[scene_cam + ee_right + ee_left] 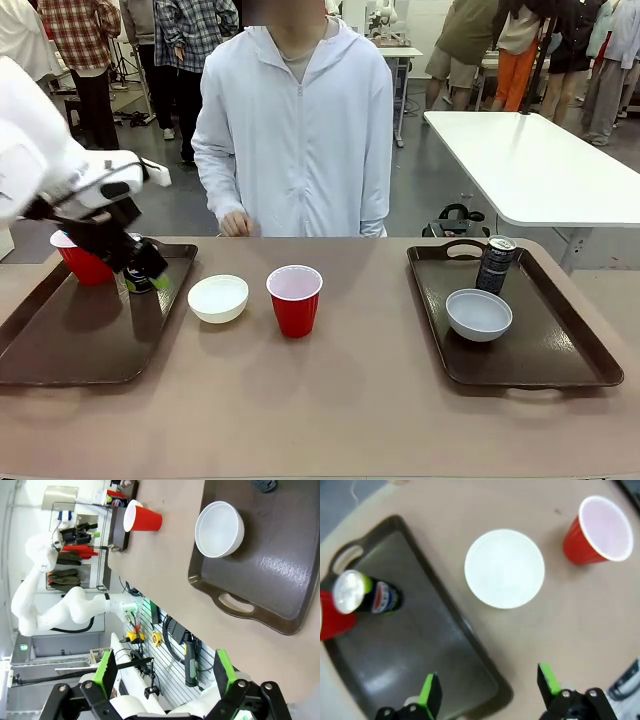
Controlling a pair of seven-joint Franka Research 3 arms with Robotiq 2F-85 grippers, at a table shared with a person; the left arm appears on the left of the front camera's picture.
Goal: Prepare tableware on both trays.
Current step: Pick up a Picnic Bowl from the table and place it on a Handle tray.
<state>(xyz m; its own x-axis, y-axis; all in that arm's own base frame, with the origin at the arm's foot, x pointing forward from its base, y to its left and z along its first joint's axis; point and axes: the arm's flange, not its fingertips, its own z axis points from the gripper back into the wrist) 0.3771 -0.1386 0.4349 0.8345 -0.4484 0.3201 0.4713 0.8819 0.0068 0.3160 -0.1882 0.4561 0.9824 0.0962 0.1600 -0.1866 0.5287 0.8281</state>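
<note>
my left gripper (146, 280) hangs open and empty over the far right part of the left tray (90, 330), just beside the can (370, 596) and red cup (80, 262) there. my right gripper (164, 662) is open too. a white bowl (218, 298) and second red cup (295, 300) stand on the table (350, 400) between the trays. the right tray (560, 350) holds the other bowl (479, 314) and other can (496, 264).

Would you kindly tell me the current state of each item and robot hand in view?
Left hand: open, holding nothing.
Right hand: open, holding nothing.
Left-tray cup: upright, on left tray.
Left-tray can: upright, beside that cup.
Table bowl: upright, empty, off both trays.
Table cup: upright, empty, off both trays.
Right-tray can: upright, on right tray.
Right-tray bowl: upright, empty, beside that can.
</note>
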